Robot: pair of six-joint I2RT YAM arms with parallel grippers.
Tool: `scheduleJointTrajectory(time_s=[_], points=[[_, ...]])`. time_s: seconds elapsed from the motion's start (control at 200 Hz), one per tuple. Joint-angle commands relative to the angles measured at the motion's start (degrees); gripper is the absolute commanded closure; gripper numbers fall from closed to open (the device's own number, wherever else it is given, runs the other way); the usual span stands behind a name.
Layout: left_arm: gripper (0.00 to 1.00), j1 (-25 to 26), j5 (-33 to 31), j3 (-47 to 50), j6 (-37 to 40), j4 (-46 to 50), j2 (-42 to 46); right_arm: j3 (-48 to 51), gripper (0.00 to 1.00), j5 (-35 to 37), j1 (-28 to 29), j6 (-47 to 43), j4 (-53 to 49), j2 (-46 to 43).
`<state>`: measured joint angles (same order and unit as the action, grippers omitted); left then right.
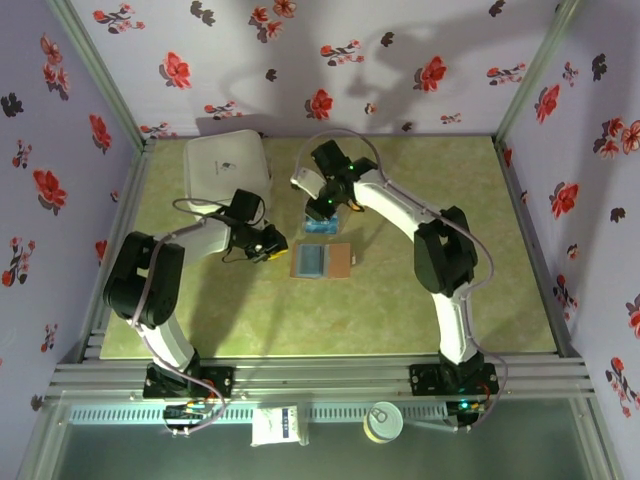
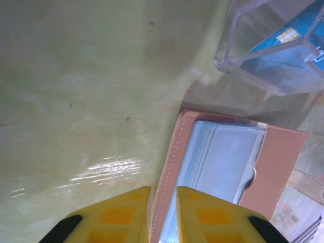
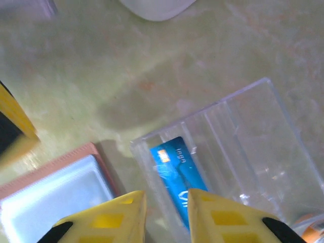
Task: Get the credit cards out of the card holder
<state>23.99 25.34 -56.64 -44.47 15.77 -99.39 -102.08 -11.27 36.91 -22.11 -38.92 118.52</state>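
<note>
The card holder (image 1: 320,260) lies spread open mid-table, brown rim around blue-grey panels (image 2: 223,162). My left gripper (image 2: 163,212) is closing on its brown left rim, which sits between the yellow fingers; from above the gripper (image 1: 270,243) is at the holder's left edge. A teal-blue credit card (image 3: 177,167) with a gold chip lies in a slot of the clear plastic box (image 3: 243,136) just behind the holder. My right gripper (image 3: 167,212) hovers over that box (image 1: 320,226) with its jaws apart, touching nothing I can see. The left wrist view shows blue cards (image 2: 283,40) in the box.
A large white square container (image 1: 228,165) stands at the back left, close behind my left arm. Something orange (image 3: 310,223) sits by the box's right end. A white packet (image 1: 278,425) and a round tin (image 1: 383,420) lie in front of the table's near rail.
</note>
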Motion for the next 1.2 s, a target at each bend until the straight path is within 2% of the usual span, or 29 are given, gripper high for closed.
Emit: scheduleJointTrajectory(time_s=[0.0, 0.135, 0.32, 0.48, 0.64, 0.87, 1.195], points=[[0.82, 0.92, 1.64, -2.05, -0.05, -0.56, -0.96, 7.16, 0.73, 3.71, 1.21, 18.91, 8.46, -4.61], [0.83, 1.83, 2.32, -2.48, 0.81, -0.4, -1.91, 17.56, 0.81, 5.63, 2.19, 32.84, 14.61, -9.68], [0.86, 2.72, 2.45, -2.51, 1.32, -0.33, -3.24, 31.78, 0.88, 4.31, 2.65, 49.71, 26.62, -16.59], [0.9, 3.41, 2.5, -2.08, 1.22, -0.83, -4.01, 33.75, 0.91, -0.89, 2.65, 60.1, 25.6, -16.5], [0.94, 3.93, 2.36, -1.74, 0.85, -0.94, -4.82, 34.51, 0.88, -6.51, 2.65, 64.55, 25.97, -14.69], [0.98, 4.05, 0.98, -1.45, 1.2, 0.42, -5.63, 36.39, 0.76, -10.4, 2.66, 68.85, 29.05, -12.8], [0.99, 4.05, -0.69, -1.37, 2.24, 2.69, -6.07, 38.31, 0.77, -13.22, 2.9, 70.86, 30.12, -11.41]])
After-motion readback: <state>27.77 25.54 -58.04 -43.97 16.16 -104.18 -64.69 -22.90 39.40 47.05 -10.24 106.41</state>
